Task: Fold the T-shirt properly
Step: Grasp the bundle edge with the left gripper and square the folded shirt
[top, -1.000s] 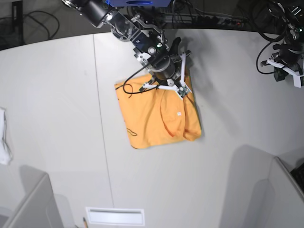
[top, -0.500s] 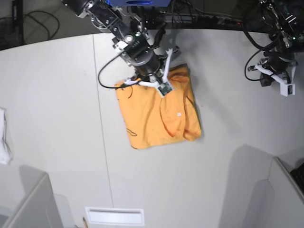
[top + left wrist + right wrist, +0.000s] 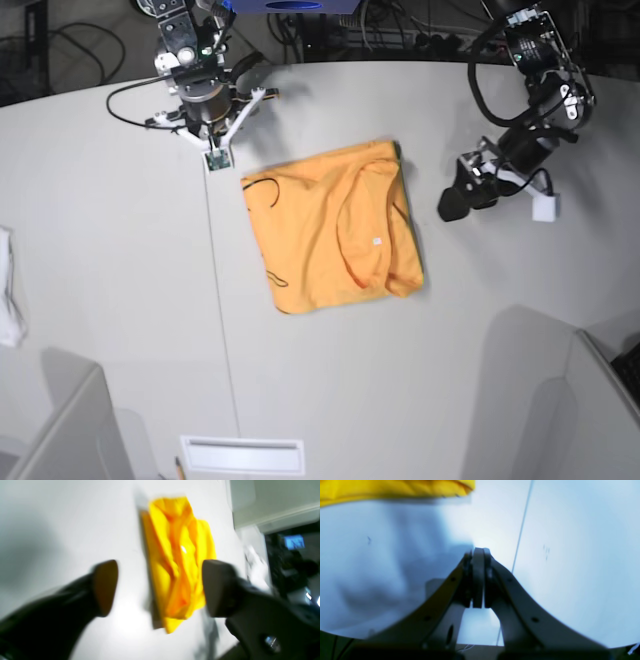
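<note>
You see the light-orange short-sleeved cotton T-shirt (image 3: 332, 226) as soft, matt, creased cloth on the smooth, faintly glossy white desk (image 3: 120, 260). The left gripper's (image 3: 160, 587) dark fingers (image 3: 105, 585) look like smooth matt plastic.

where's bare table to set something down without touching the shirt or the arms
Widest free patch: the table between the T-shirt and the white cloth at the left edge. Also free: below the T-shirt, above the slot. Crowded: the strip between the T-shirt and the left gripper, and the corner by the right gripper.
</note>
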